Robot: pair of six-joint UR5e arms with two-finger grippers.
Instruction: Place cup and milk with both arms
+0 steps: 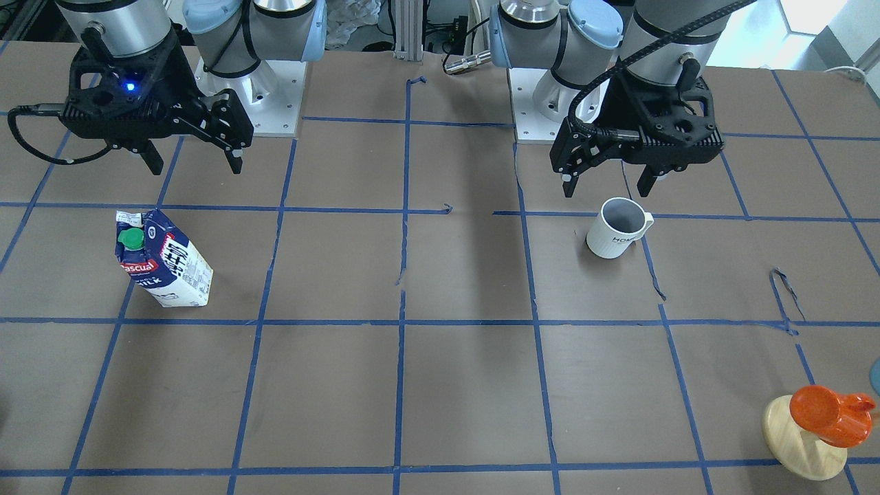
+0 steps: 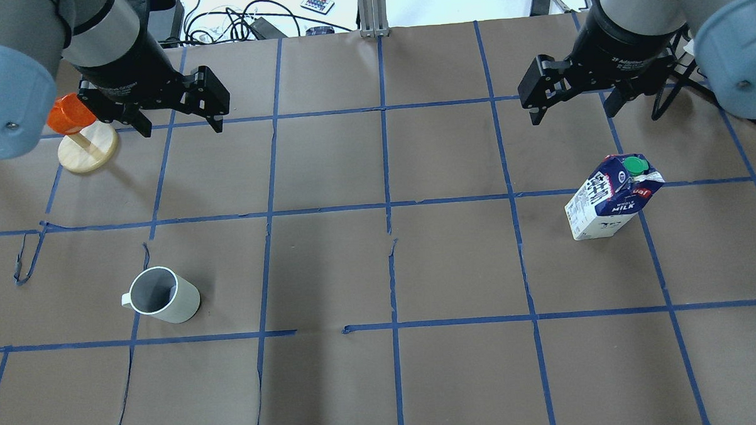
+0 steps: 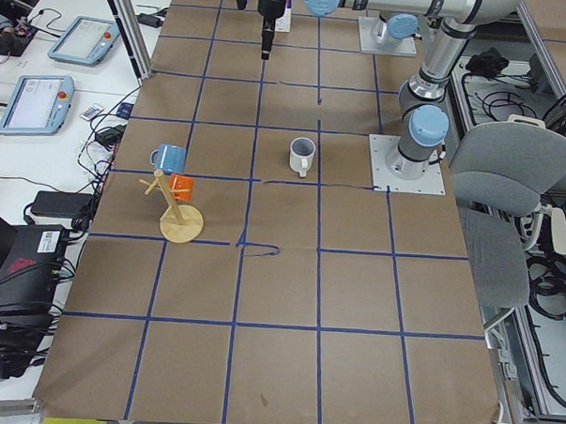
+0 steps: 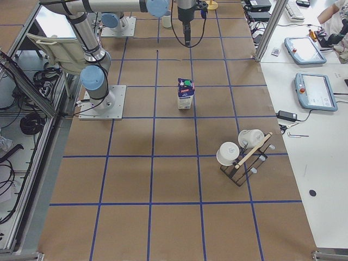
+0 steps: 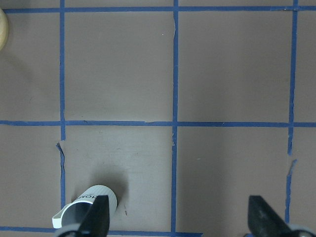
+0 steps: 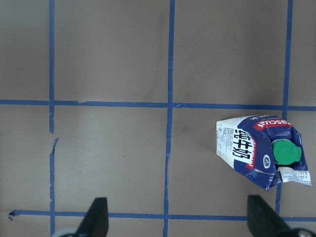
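Note:
The white cup [image 2: 164, 295] stands upright on the brown table, handle to the overhead view's left; it also shows in the front view [image 1: 615, 230] and at the lower left of the left wrist view [image 5: 91, 212]. My left gripper [image 2: 179, 126] is open and empty, raised above the table, apart from the cup. The blue and white milk carton [image 2: 607, 198] with a green cap stands upright on the right; it also shows in the right wrist view [image 6: 256, 150]. My right gripper [image 2: 571, 114] is open and empty, raised above the table, apart from the carton.
An orange cup on a round wooden stand [image 2: 76, 132] stands near the left gripper at the table's far left; a blue cup [image 3: 167, 156] hangs on it too. A rack with white cups [image 4: 242, 152] stands at the table's right end. Blue tape lines grid the table.

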